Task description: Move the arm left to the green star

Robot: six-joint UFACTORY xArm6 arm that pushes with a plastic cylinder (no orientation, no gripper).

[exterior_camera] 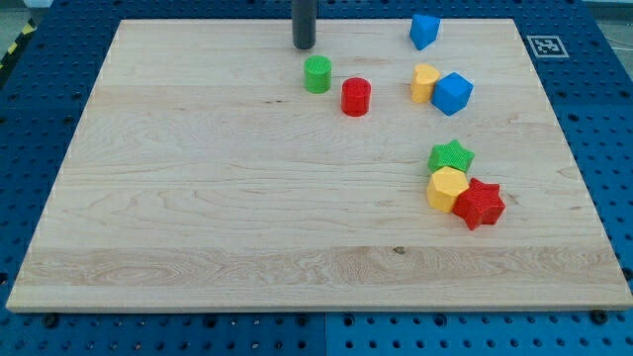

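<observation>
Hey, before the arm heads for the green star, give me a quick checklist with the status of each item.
1. My tip in view: ok, near the view's top, just above the green cylinder.
2. Green star visible: ok, at the view's right.
3. Spot left of the star free: ok, bare board there.
4. Straight path clear: not ok, the green cylinder and red cylinder sit close to the line.
5. Star standing alone: not ok, the yellow block touches it and the red star is alongside.
</observation>
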